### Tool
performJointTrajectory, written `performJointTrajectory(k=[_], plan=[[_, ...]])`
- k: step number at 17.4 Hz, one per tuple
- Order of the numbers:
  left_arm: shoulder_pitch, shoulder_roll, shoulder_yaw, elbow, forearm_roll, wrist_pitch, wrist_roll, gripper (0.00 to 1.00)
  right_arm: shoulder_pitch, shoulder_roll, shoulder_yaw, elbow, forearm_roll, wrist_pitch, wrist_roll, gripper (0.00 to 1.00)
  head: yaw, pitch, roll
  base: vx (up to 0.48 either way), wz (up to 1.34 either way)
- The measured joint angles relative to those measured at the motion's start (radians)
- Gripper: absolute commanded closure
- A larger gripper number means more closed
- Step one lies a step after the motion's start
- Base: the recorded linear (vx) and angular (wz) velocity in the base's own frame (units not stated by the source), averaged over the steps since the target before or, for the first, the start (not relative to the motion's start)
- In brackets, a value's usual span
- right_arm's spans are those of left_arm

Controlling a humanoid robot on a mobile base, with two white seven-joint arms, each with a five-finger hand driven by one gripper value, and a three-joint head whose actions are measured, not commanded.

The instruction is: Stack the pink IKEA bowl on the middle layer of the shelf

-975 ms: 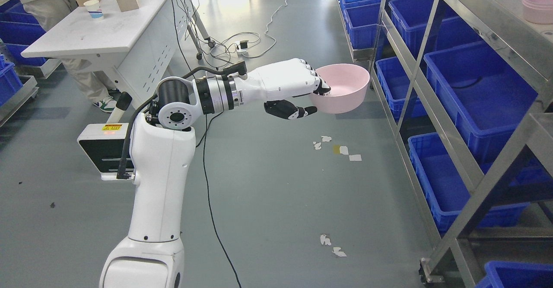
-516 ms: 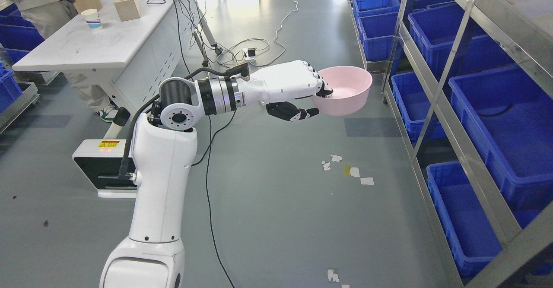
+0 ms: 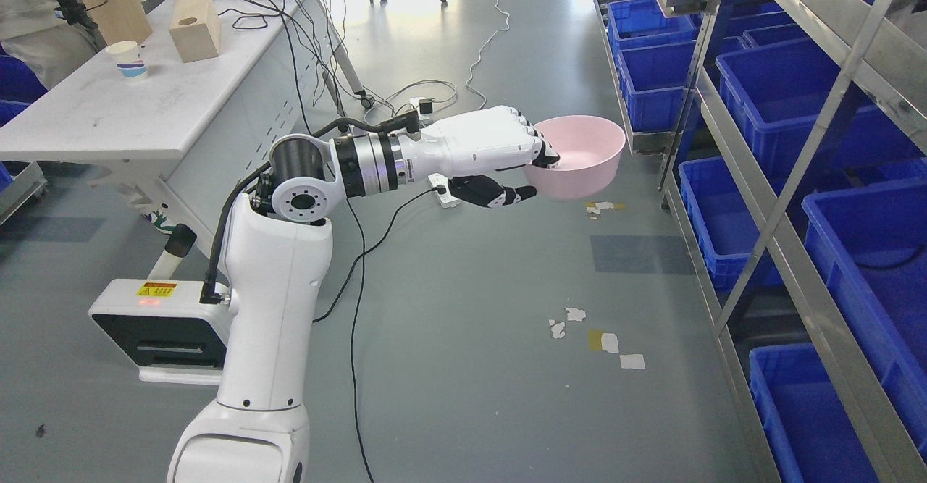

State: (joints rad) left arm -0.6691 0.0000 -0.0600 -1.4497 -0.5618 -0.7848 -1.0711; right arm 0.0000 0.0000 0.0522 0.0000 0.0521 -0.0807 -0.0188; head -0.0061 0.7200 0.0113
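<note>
Nearest, the left arm rose from the bottom edge and reached toward the metal shelf [image 3: 768, 222]. Its left hand [image 3: 500, 157] gripped a pink bowl [image 3: 583, 157], fingers [image 3: 539, 151] hooked over the near rim and thumb beneath, holding it upright in the air above the floor, well short of the shelf. Blue bins [image 3: 782, 99] filled the shelf. Farther away stood a white table [image 3: 145, 106] with a paper cup [image 3: 127, 59] and a wooden block [image 3: 194, 27].

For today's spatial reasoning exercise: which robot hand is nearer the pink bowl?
Left. The left robot hand grips the pink bowl at its near rim; the right robot hand is out of view.
</note>
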Motion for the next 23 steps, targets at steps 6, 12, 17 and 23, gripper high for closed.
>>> performJointTrajectory(k=[6, 12, 17, 23], plan=[[0.003, 0.000, -0.004, 0.000, -0.001, 0.000, 0.000, 0.98, 0.000, 0.000, 0.000, 0.000, 0.000, 0.000, 0.000, 0.00, 0.0000, 0.000, 0.000, 0.417, 0.06], [0.004, 0.000, -0.005, 0.000, -0.002, 0.000, 0.008, 0.98, 0.000, 0.000, 0.000, 0.000, 0.000, 0.000, 0.000, 0.00, 0.0000, 0.000, 0.000, 0.369, 0.14], [0.002, 0.000, -0.005, 0.000, -0.001, 0.000, 0.026, 0.97, 0.000, 0.000, 0.000, 0.000, 0.000, 0.000, 0.000, 0.00, 0.0000, 0.000, 0.000, 0.286, 0.08], [-0.006, 0.000, -0.009, 0.000, 0.001, 0.000, 0.050, 0.97, 0.000, 0.000, 0.000, 0.000, 0.000, 0.000, 0.000, 0.00, 0.0000, 0.000, 0.000, 0.192, 0.04]])
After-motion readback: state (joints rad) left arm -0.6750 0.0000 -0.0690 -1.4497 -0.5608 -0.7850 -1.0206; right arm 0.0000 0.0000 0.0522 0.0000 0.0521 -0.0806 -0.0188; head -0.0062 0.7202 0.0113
